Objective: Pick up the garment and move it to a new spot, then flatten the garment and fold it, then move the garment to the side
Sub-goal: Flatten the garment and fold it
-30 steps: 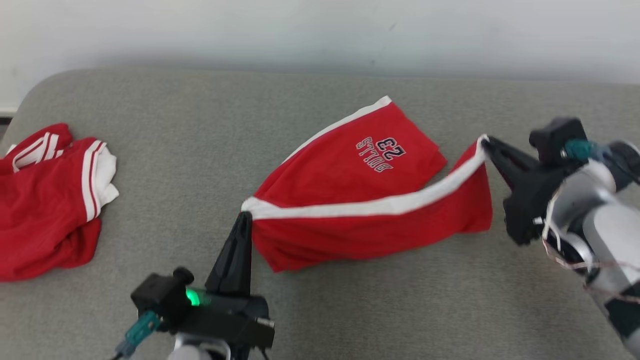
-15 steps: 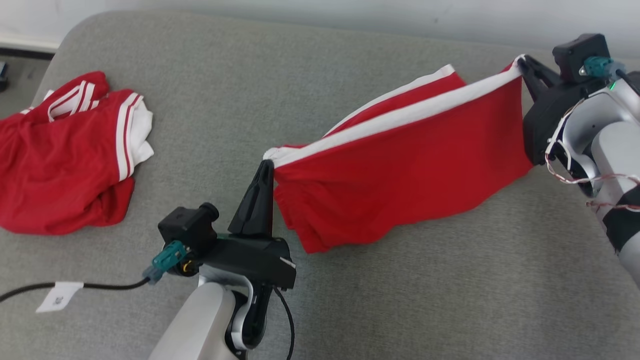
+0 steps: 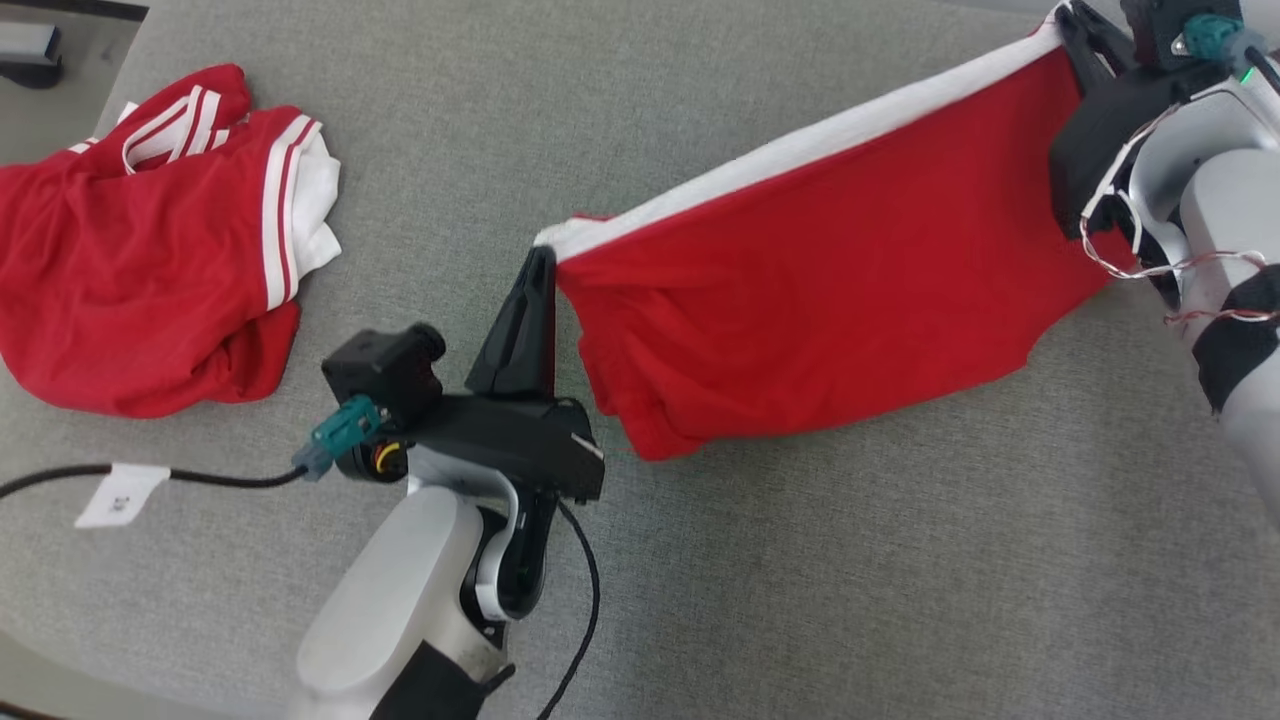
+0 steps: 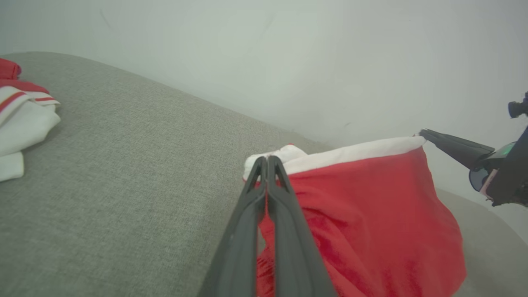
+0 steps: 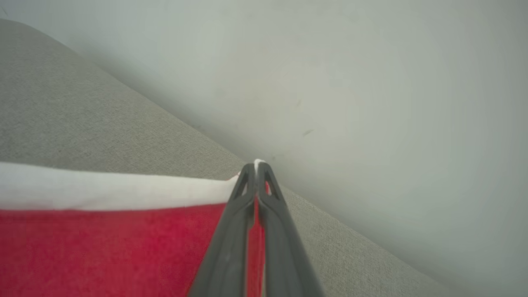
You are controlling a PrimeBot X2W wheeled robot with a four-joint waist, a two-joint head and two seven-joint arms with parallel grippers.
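A white-banded red fabric garment [image 3: 830, 290], apparently soft and light, is being held stretched over the grey upholstered surface [image 3: 800, 580] toward its far right corner. Its band ends are being pinched by the left gripper [image 3: 542, 258] and right gripper [image 3: 1066, 14], likely the surest holds.

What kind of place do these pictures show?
Probably an indoor robot test area, not a home: a grey fabric-covered surface against a bare pale wall, a red garment being handled, and a tagged cable.
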